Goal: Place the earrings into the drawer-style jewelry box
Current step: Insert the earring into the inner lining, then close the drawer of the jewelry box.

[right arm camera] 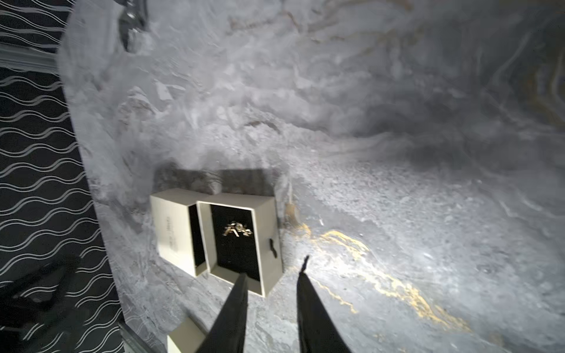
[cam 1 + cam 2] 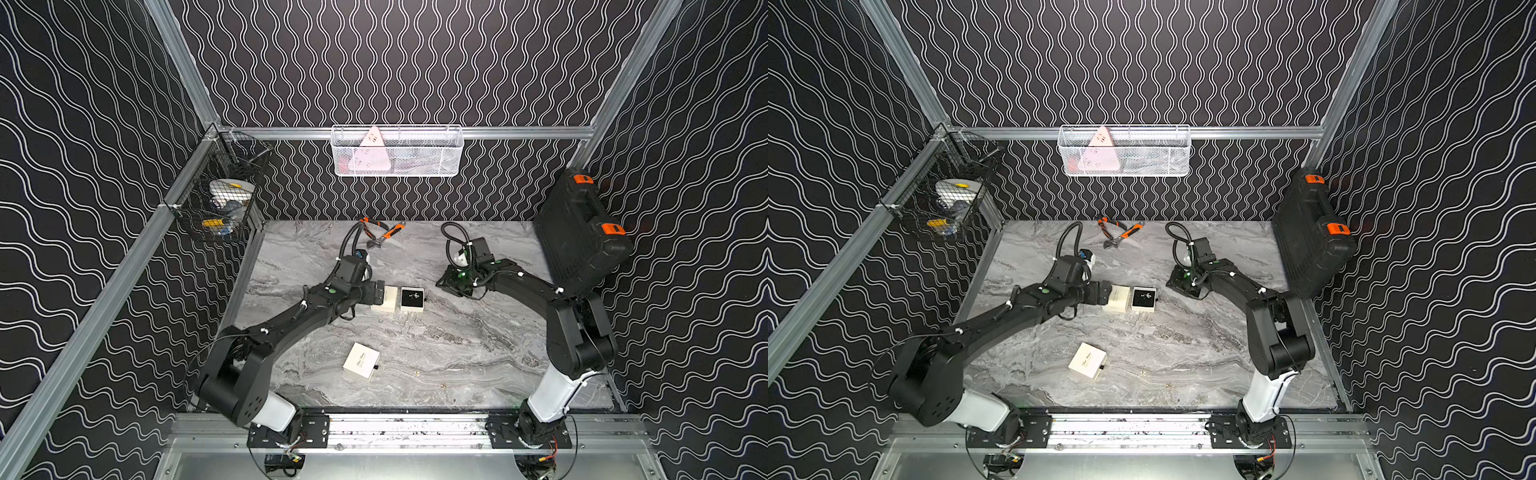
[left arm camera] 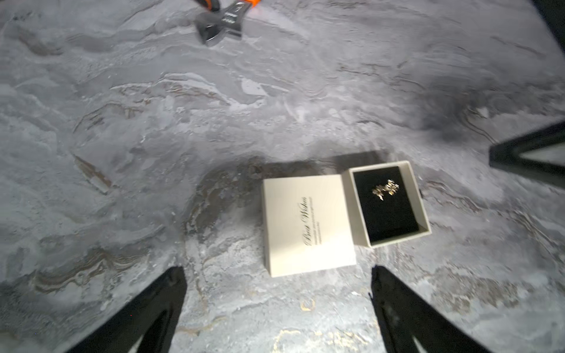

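Note:
The drawer-style jewelry box lies mid-table as a cream sleeve (image 2: 383, 300) (image 3: 307, 226) with its black-lined drawer (image 2: 412, 300) (image 1: 267, 223) pulled out to the right. The gold earrings (image 3: 385, 189) (image 1: 238, 230) rest on the drawer's lining. My left gripper (image 2: 376, 293) (image 3: 276, 270) is wide open at the sleeve's left end, a fingertip (image 3: 175, 284) off to each side and touching nothing. My right gripper (image 2: 441, 284) (image 1: 272, 275) hovers right of the drawer. Its fingers are a narrow gap apart and nothing is between them.
A second closed cream box (image 2: 361, 360) lies nearer the front. Two tiny glinting specks (image 2: 417, 372) (image 2: 446, 385) sit on the marble front middle. Orange-handled tools (image 2: 384, 232) lie at the back. A black case (image 2: 582, 237) leans right, and wire baskets (image 2: 397, 151) (image 2: 220, 199) hang on the walls.

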